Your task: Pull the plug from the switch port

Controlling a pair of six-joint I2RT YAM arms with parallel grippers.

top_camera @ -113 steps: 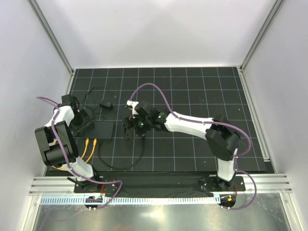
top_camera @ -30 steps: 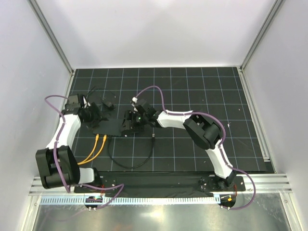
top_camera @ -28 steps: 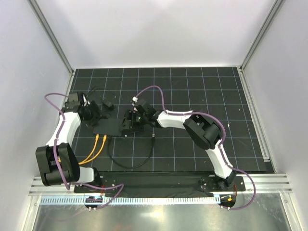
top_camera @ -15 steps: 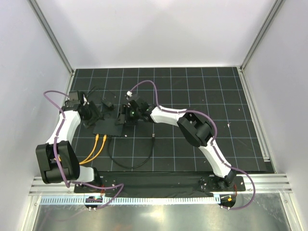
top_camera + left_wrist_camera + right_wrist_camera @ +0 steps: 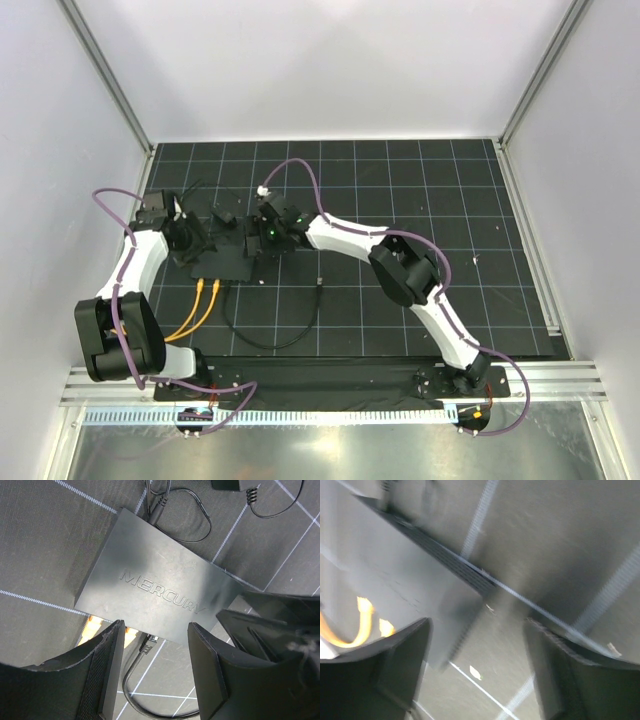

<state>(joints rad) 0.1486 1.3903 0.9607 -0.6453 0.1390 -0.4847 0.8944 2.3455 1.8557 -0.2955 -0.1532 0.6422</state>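
The switch [image 5: 222, 262] is a flat matte-black box at the left of the mat; the left wrist view shows "MERCURY" on its top [image 5: 160, 587]. Two orange plugs [image 5: 92, 626] and a black plug [image 5: 148, 644] sit in sockets along its near edge. My left gripper [image 5: 186, 241] is over the switch's left end, open and empty, its jaws framing the black plug [image 5: 156, 626]. My right gripper [image 5: 268, 238] is open and empty at the switch's far right corner [image 5: 427, 597], and it shows blurred in its own view [image 5: 477, 627].
The black cable [image 5: 270, 335] loops over the mat to a loose end [image 5: 318, 286]. Orange cables [image 5: 195, 308] run toward the near left. A small black power adapter [image 5: 222, 214] with thin wire lies behind the switch. White walls surround the mat.
My right gripper has moved from the switch's right side away from me to its far right corner. My left gripper has shifted slightly over the switch's left end. The switch has shifted to the right and slightly away from me.
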